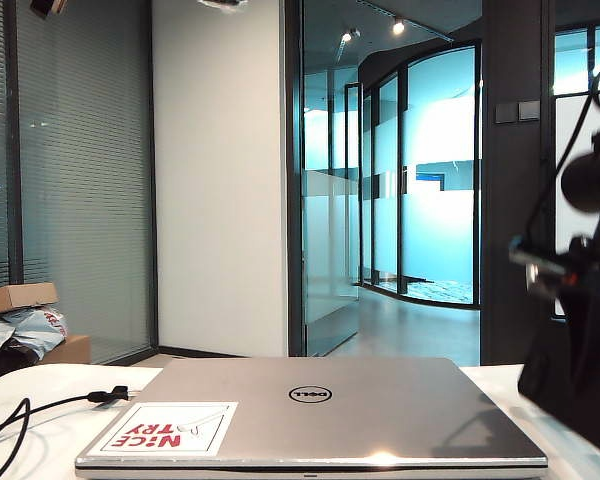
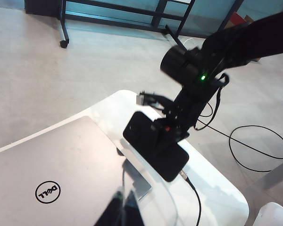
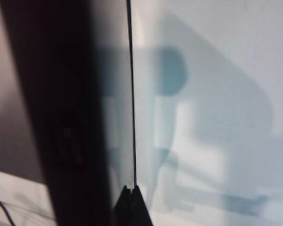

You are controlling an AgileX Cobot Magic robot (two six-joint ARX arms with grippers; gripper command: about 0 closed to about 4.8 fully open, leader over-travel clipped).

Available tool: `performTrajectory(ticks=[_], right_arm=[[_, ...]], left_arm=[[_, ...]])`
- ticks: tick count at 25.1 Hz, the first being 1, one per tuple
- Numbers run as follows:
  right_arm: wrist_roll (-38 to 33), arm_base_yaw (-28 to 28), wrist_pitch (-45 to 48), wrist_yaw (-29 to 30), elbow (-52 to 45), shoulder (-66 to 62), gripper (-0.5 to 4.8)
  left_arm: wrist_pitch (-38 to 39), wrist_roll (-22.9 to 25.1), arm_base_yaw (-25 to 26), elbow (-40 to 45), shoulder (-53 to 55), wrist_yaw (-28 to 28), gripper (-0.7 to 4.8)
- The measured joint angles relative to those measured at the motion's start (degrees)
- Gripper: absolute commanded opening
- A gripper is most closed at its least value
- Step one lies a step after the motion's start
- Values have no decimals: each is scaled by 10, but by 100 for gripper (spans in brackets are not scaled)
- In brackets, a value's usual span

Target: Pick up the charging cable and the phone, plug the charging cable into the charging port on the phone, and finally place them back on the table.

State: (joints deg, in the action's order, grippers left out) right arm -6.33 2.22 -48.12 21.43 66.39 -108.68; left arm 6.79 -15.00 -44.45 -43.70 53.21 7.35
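Beside the laptop (image 2: 61, 165), over the bare corner of the table (image 2: 217, 188), the right gripper (image 2: 164, 131) is clamped across the middle of the phone (image 2: 172, 162). The phone's long axis slants down toward the table top. The charging cable (image 2: 194, 193) seems to sit in that lower end by its silver plug (image 2: 183, 175). The left gripper hangs above the laptop lid with its fingers pressed together and apparently empty, so I'd guess setting the phone down falls to the right arm.
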Motion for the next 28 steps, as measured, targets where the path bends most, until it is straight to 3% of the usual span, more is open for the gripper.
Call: performTrajectory(ticks=[1,3,5,10,13,17,22,28], right_arm=[[0,0,0,0,0,-8,23],[4,0,2,1,1,-21,151],[4,0,11,0,2,-31,210],[3,0,18,-28,1,-33,221],[3,0,7,-97,2,-9,221],[3,0,4,-131,2,62,196],[1,2,-18,-131,1,150,-2],[2,5,-58,-158,-4,275,-6]], left_arm=[[0,0,0,0,0,0,-6],[0,0,0,0,0,0,-6],[0,0,0,0,0,0,-6],[0,0,0,0,0,0,-6],[0,0,0,0,0,0,-6],[0,16,2,0,0,0,-6],[2,35,4,0,-2,0,-6],[9,36,4,0,-18,0,-6]])
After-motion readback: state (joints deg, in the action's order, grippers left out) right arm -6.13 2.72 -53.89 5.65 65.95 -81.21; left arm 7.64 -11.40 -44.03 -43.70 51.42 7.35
